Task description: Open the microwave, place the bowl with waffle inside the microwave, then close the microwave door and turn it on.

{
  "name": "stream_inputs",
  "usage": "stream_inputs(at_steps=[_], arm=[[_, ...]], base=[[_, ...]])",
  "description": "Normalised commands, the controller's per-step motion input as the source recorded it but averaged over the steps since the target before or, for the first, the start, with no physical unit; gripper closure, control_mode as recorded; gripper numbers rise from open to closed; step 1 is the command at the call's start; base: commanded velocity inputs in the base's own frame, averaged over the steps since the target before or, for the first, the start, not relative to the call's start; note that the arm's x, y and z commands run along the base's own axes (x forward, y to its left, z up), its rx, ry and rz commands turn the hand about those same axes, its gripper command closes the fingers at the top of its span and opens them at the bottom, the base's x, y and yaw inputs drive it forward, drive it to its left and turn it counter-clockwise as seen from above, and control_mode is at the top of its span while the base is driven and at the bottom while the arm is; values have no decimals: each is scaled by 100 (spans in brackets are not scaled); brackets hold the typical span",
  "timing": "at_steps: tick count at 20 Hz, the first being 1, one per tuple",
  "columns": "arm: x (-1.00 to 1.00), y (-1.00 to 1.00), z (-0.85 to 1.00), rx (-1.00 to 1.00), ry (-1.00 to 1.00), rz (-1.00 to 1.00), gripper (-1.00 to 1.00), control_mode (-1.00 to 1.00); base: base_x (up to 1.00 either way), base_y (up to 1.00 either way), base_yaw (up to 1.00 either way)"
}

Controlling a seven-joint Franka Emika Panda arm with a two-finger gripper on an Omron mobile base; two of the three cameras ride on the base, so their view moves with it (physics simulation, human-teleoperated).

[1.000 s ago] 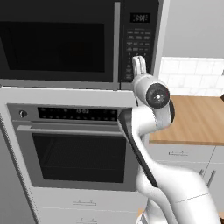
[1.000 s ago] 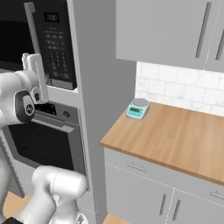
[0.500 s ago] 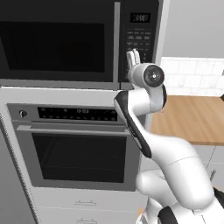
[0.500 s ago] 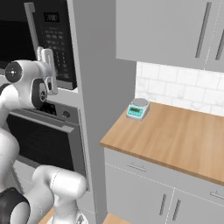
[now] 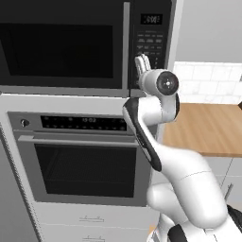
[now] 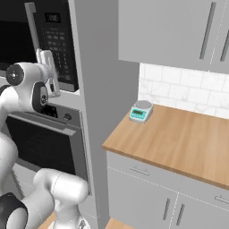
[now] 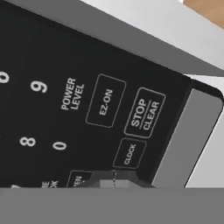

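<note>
The hand view sat close on the keypad panel (image 7: 87,113) of the microwave (image 5: 90,45), near enough to read the keys: POWER LEVEL, EZ-ON, STOP CLEAR, CLOCK, and the digits 8, 9 and 0. At the bottom of that view the two light grey fingertips (image 7: 103,178) met along a thin seam, so the hand (image 7: 114,178) was fully closed with nothing between its fingers, the tips lying over the lowest row of keys beneath CLOCK.

The left base view gave the wider setting: the microwave door (image 5: 61,45) was shut, its dark window showing nothing of the inside, so the bowl with waffle could not be seen or placed. The hand (image 5: 142,63) pointed up against the lower part of the keypad. Below stood the steel wall oven (image 5: 80,156), door closed.

The right base view showed the side of the grey cabinet column (image 6: 96,80) and the hand (image 6: 47,67) in front of the panel. To the right lay the wooden countertop (image 6: 179,138) with a small green kitchen scale (image 6: 140,112) near the tiled wall, well apart from the arm. Grey wall cupboards (image 6: 179,31) hung above.

Compared with a second earlier, the hand had shifted slightly at the lower part of the keypad, and the wrist had turned.
</note>
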Motion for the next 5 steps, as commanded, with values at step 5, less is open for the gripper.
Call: stream_inputs(at_steps=[5], arm=[[100,66,-100,-28,13,0,100,-100]], base=[[0,0,0]])
